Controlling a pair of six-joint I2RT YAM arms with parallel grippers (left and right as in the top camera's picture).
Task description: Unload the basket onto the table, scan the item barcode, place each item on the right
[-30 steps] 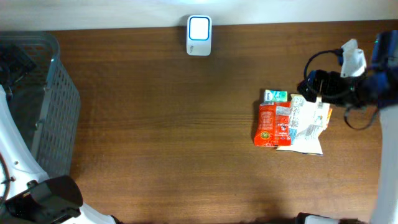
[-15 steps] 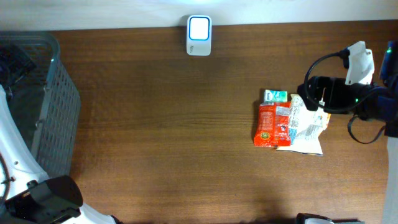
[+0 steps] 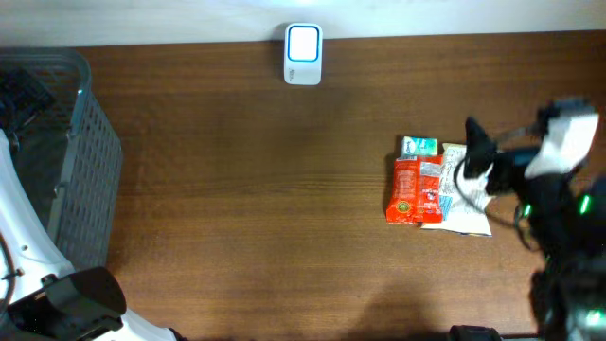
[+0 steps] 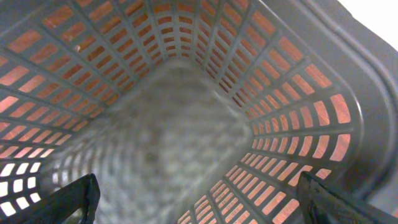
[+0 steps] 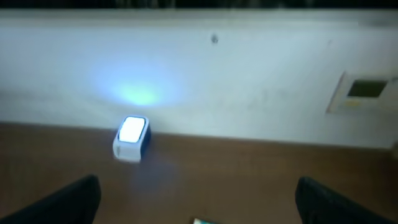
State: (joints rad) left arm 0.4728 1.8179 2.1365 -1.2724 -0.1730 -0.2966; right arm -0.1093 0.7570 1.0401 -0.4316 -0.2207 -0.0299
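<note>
A small pile of items lies on the table right of centre: a red packet [image 3: 407, 189], a white printed packet [image 3: 471, 197] and a teal pack [image 3: 418, 145]. My right gripper [image 3: 467, 152] hangs open just over the pile's right edge, holding nothing. In the right wrist view the open right gripper [image 5: 202, 205] looks across the table at the white scanner [image 5: 130, 138] with its lit face, and a sliver of the teal pack [image 5: 202, 220] shows at the bottom edge. The scanner [image 3: 303, 54] stands at the table's back edge. My left gripper [image 4: 199, 208] is open and empty over the basket.
A grey mesh basket [image 3: 57, 161] stands at the table's left end; its ribbed wall [image 4: 280, 81] fills the left wrist view. A pale wall with a small plate [image 5: 364, 90] runs behind the table. The left arm's base [image 3: 76, 298] sits at the front left.
The right arm has swung toward the table's front; its gripper stays open over the pile's right edge. The items, the scanner and the left arm have not moved.
</note>
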